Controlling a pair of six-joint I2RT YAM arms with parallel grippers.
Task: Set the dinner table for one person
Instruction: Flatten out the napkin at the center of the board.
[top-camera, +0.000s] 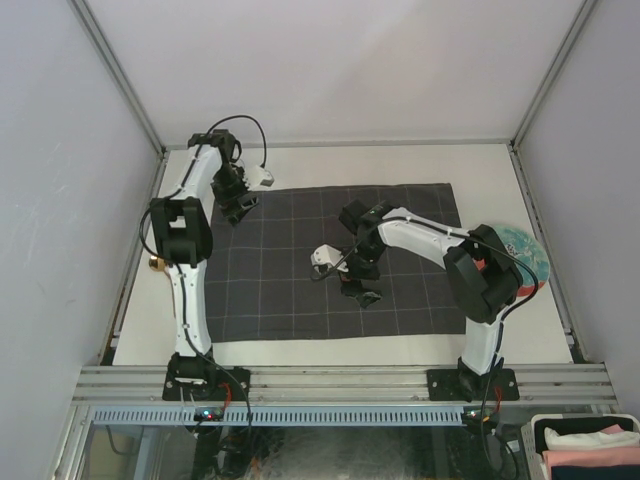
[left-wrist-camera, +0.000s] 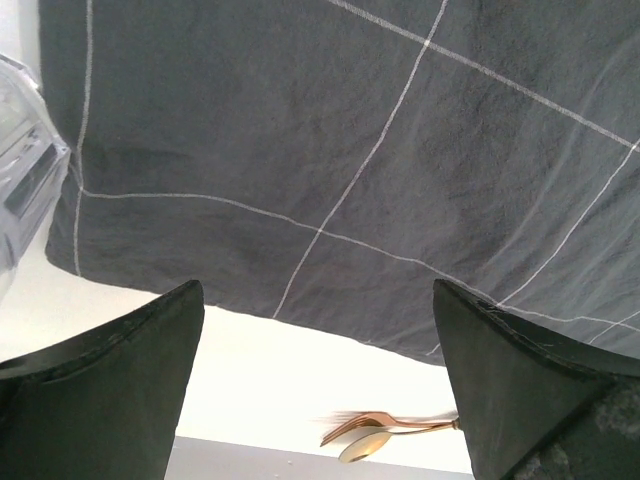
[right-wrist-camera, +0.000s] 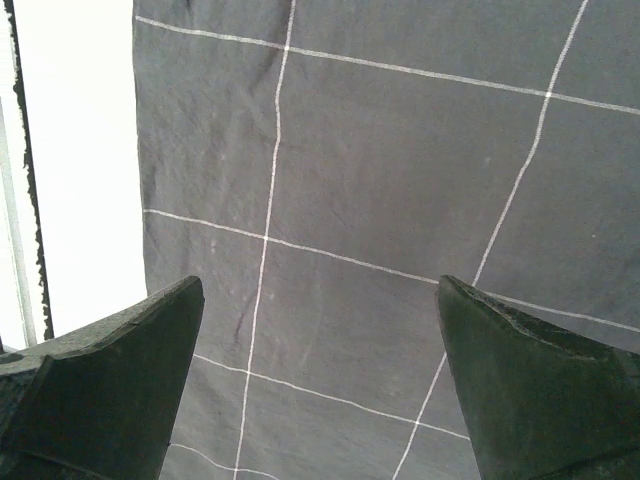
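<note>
Only the checked cloth (top-camera: 300, 290) lies spread on the dinner table (top-camera: 400, 162) — the plate (top-camera: 529, 250) (half hidden behind the right arm (top-camera: 478, 278)) waits by the table's right edge, and the copper fork and spoon (left-wrist-camera: 362, 447) lie off the cloth's left edge. The left gripper (left-wrist-camera: 318, 290) and right gripper (right-wrist-camera: 320, 285) hang fully spread, empty, above bare cloth.

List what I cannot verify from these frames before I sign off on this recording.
Plate: top view, the right arm covers its left side; its contents cannot be told.
Fork and spoon: left wrist view, blurred, handles running behind a finger of the left tool.
Folded cloths: top view, cut off by the bottom right corner.
</note>
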